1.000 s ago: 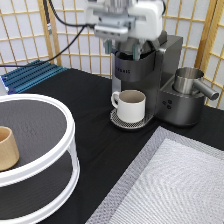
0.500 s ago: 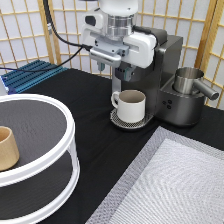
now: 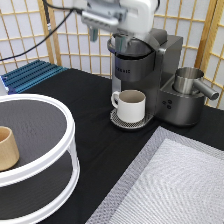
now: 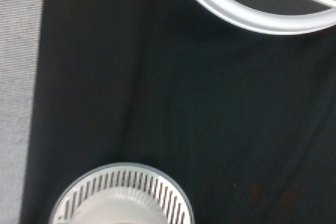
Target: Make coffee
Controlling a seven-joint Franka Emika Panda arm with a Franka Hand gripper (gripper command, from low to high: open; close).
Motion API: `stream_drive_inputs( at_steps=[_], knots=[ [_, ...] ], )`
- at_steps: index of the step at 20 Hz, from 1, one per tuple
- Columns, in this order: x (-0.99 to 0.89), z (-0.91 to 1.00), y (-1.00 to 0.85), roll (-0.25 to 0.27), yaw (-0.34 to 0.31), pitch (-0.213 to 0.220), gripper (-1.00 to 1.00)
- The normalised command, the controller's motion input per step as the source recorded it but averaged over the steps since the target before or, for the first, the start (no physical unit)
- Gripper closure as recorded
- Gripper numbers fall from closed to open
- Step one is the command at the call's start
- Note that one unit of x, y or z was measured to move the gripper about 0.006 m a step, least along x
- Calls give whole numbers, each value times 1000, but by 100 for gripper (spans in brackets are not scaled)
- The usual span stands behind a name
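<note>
My gripper [image 3: 106, 37] hangs at the exterior view's top, just above the open top of the dark coffee machine [image 3: 150, 70]. Its fingers [image 3: 93, 33] are spread open with nothing between them. A cream-white handled mug [image 3: 131, 105] stands on the machine's round drip grille [image 3: 120, 121], under the spout. The grille also shows in the wrist view [image 4: 124, 192]. The coffee pod does not show in either view. I cannot see inside the machine's top opening.
A white two-tier round stand [image 3: 60, 150] fills the exterior view's left, with a tan handleless cup [image 3: 7, 148] on its upper shelf. A steel pitcher [image 3: 189, 81] sits on the machine's right side. A grey mat [image 3: 175, 185] lies at the bottom right. Blue ridged tray [image 3: 30, 75] at back left.
The gripper dipped toward the top of the machine half a second ago and has since risen again. The mug and cup have not moved.
</note>
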Motion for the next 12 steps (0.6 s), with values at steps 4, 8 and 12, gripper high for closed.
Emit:
stream_drive_inputs(
  at_steps=[4, 8, 12],
  knots=[
    [-51, 442, 868, 59, -54, -151, -100],
    [196, 579, 726, 11, -84, -161, -100],
    [304, 374, 134, 25, -114, -158, -100]
  ],
)
